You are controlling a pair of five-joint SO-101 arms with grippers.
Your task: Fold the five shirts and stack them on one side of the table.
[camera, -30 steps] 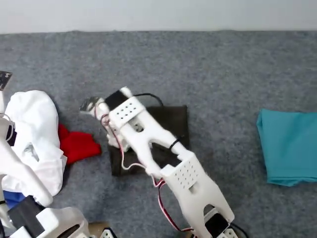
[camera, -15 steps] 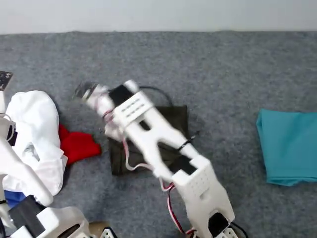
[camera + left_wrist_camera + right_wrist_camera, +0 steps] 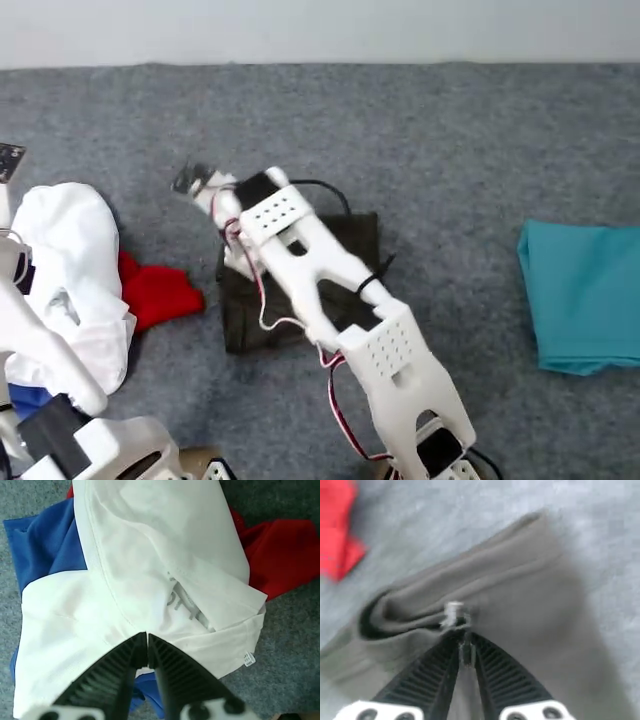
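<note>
jaws of the right gripper (image 3: 463,642) pinch a raised fold of the dark shirt (image 3: 530,595) by its small white tag (image 3: 452,611), too blurred to read; the cloth looks soft and limp, probably best taken at an edge. the left gripper (image 3: 147,639), jaws pressed together, hangs over the white shirt (image 3: 150,555) with half-hidden grey lettering (image 3: 185,602), past the red shirt (image 3: 158,292) beside the dark shirt.

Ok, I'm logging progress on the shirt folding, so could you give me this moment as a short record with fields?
folded: teal shirt, alone at one side of the table
in work: dark shirt, mid-table
pile: white shirt over red shirt and blue shirt
right gripper: shut on a fold of the dark shirt
left gripper: shut, over the white shirt
</note>
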